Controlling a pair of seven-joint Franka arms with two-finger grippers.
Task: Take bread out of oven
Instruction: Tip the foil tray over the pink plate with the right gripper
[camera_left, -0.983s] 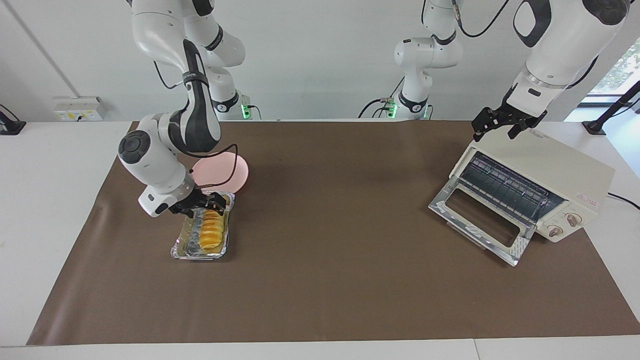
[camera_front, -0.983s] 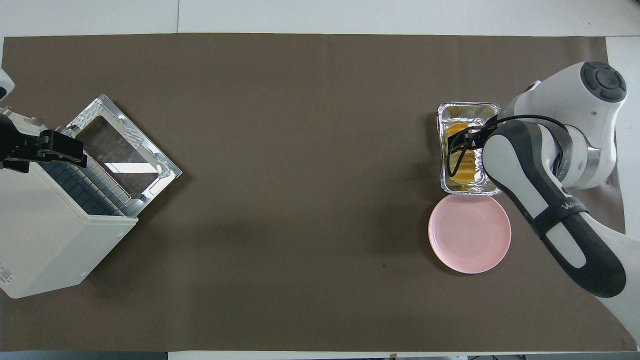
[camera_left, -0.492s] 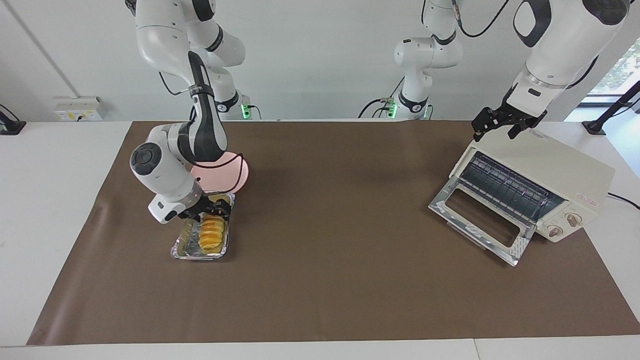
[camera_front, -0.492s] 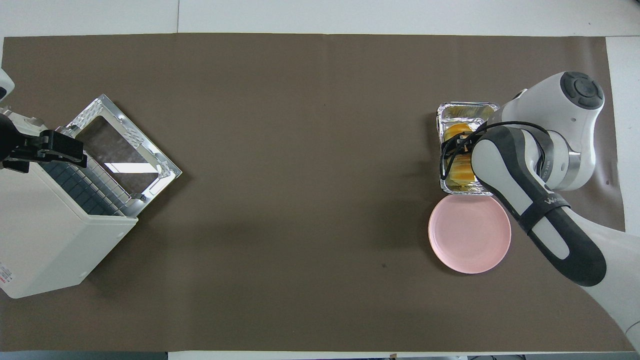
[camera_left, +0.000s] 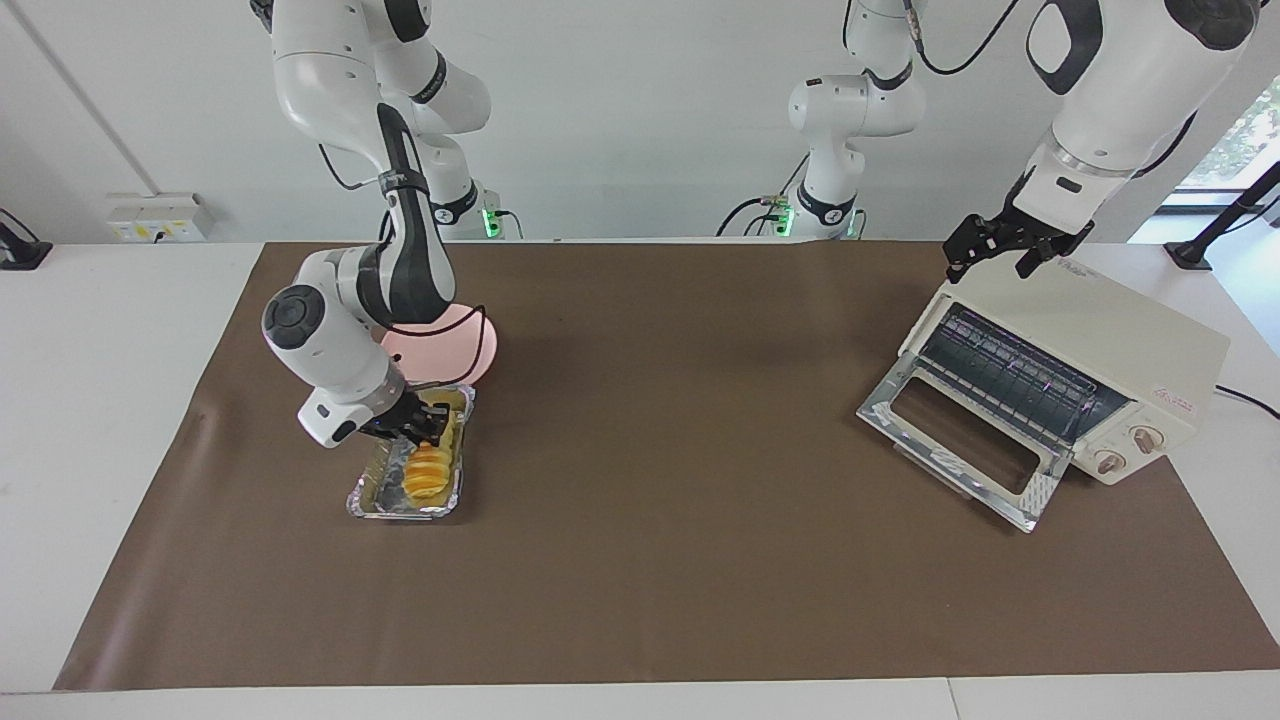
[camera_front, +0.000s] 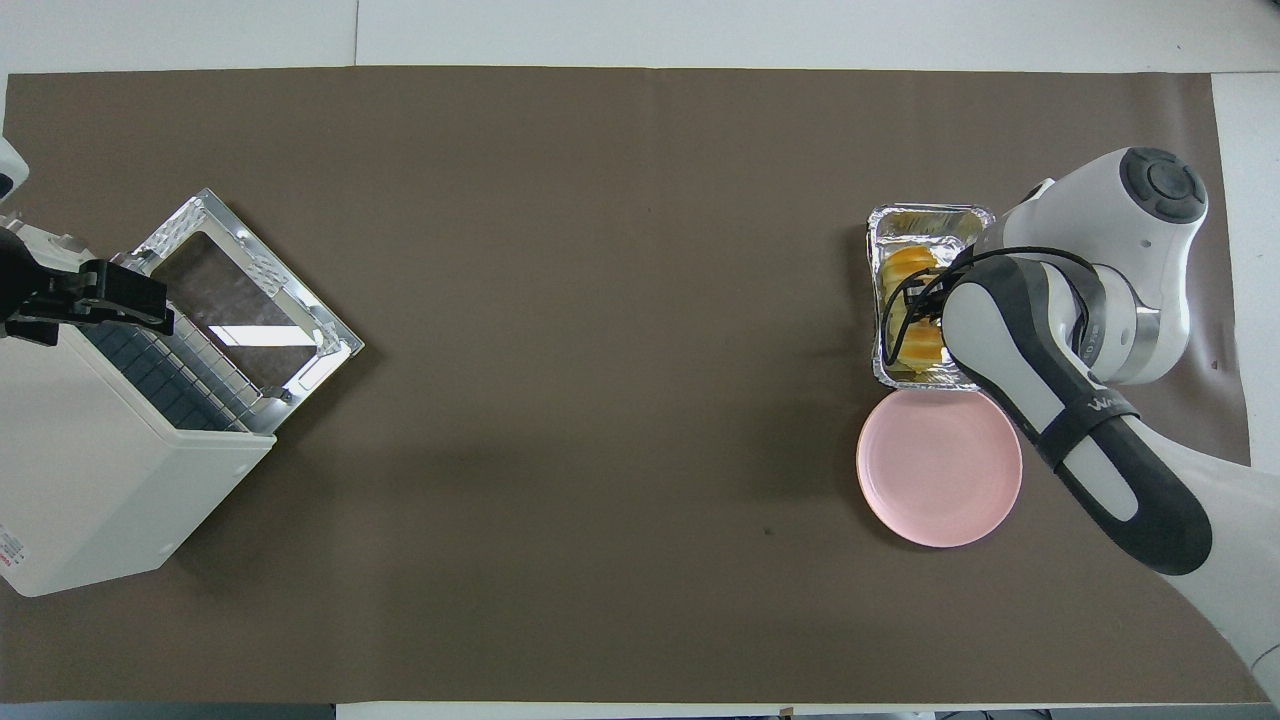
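Pinching bread (camera_left: 426, 468) in tray (camera_left: 372, 498) with right claw (camera_left: 421, 434) for lifting toward plate (camera_left: 470, 350); left claw (camera_left: 1000, 250), fingers spread, waiting over oven (camera_left: 1100, 340).

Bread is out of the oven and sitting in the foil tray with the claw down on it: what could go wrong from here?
Two risks. The right claw is low in the foil tray at the bread; the light tray may snag and lift or slide with it. The pink plate touches the tray's robot-side end, so a dragged tray could shove it. The left claw waits over the oven, whose door hangs open.
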